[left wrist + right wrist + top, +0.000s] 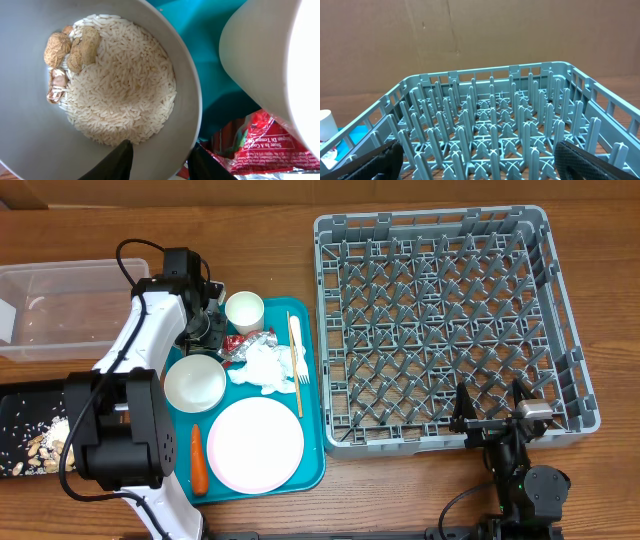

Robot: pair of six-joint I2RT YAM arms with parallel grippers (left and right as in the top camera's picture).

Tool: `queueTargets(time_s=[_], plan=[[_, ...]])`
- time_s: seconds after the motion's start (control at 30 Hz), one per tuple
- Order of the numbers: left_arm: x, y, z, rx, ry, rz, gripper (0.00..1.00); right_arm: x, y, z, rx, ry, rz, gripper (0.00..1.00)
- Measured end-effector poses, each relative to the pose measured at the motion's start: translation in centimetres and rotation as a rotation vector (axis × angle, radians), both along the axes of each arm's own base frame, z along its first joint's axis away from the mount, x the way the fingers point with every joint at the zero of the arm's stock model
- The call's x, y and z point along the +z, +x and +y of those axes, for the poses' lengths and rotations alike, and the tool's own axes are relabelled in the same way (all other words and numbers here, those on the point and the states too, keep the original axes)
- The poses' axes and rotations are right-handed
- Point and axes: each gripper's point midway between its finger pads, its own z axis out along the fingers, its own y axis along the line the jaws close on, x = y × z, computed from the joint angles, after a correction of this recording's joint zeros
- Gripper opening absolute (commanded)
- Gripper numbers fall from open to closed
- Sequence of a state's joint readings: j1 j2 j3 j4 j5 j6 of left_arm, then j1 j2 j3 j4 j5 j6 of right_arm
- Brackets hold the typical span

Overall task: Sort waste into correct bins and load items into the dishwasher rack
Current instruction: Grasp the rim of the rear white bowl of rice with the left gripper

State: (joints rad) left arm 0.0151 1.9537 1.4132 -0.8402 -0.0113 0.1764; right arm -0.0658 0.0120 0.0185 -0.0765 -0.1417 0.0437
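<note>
My left gripper (pixel 204 330) (pixel 160 161) is part open around the rim of the grey bowl (pixel 30 125), one finger inside and one outside. The bowl holds rice (pixel 125 85) and peanuts (pixel 70 50). Beside it are the white cup (pixel 244 310) (pixel 270 65) and the red foil wrapper (pixel 245 345) (pixel 260 145). The whitish bowl (pixel 195 383), pink plate (pixel 255 443), carrot (pixel 198 457), napkin (pixel 262 367), wooden stick (pixel 297 390) and white fork (pixel 296 340) lie on the teal tray (pixel 312 450). My right gripper (pixel 492 405) (pixel 480 160) is open and empty at the near edge of the grey rack (pixel 450 320) (pixel 490 125).
The clear tub (pixel 60 305) stands at the far left. The black tray (pixel 20 405), with food scraps in it, lies in front of the tub. The rack has nothing in it. The left arm reaches over the teal tray's left side.
</note>
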Motion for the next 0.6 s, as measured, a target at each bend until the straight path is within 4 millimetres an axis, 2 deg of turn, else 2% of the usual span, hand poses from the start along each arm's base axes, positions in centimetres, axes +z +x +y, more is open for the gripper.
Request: queueTargets(time_s=[0.6], plan=[[-0.02,-0.09,-0.07,-0.005,-0.003,0.004,0.34,0.01,0.0,-0.01,0.0,0.0,0.0,1.0]])
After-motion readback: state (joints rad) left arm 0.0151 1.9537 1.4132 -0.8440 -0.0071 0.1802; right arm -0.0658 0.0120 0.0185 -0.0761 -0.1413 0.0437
